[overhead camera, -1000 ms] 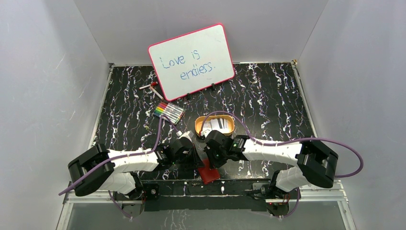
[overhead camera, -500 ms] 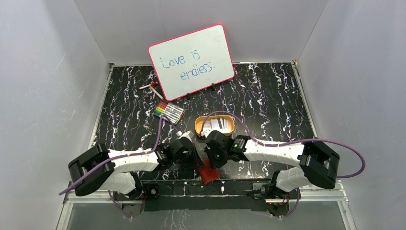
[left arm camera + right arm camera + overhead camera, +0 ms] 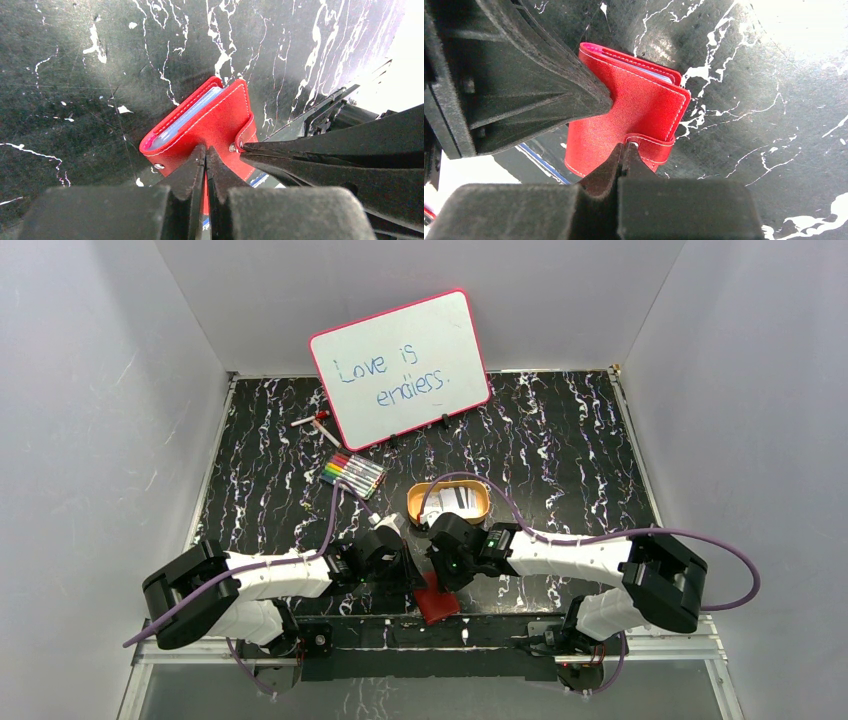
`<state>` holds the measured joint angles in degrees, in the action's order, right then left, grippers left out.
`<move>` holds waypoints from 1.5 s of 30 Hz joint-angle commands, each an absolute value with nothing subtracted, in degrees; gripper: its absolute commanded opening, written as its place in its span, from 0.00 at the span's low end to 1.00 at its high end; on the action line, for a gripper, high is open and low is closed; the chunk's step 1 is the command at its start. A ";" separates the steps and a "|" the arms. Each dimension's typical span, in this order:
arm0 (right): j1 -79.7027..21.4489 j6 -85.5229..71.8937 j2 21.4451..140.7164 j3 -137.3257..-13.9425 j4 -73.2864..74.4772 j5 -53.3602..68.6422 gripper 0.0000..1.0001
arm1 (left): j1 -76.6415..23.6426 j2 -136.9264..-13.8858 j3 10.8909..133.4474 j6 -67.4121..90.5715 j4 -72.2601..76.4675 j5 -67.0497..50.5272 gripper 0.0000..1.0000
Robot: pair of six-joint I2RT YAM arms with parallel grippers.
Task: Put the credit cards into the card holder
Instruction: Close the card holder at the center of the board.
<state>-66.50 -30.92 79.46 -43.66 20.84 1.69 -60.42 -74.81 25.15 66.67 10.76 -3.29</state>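
Observation:
The red card holder lies at the table's near edge between both wrists, folded, with clear sleeves showing at its open side. My left gripper is shut on the edge of its cover, and a strip of red shows between the jaws. My right gripper is shut on the holder's snap tab, tips at the stud. Both sets of fingers meet over the holder. White credit cards lie in the orange oval tray just behind the grippers.
A pink-framed whiteboard stands at the back. A colour marker set and two loose markers lie left of centre. The metal front rail runs right below the holder. Grey walls enclose three sides.

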 commanded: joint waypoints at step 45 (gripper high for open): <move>-66.42 -32.40 82.21 -39.74 13.54 5.50 0.00 | -60.12 -75.19 23.62 66.45 6.87 -1.99 0.00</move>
<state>-66.39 -32.77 82.54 -41.78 14.28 7.05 -60.31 -74.67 25.02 67.02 10.74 -3.46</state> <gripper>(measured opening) 0.011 0.007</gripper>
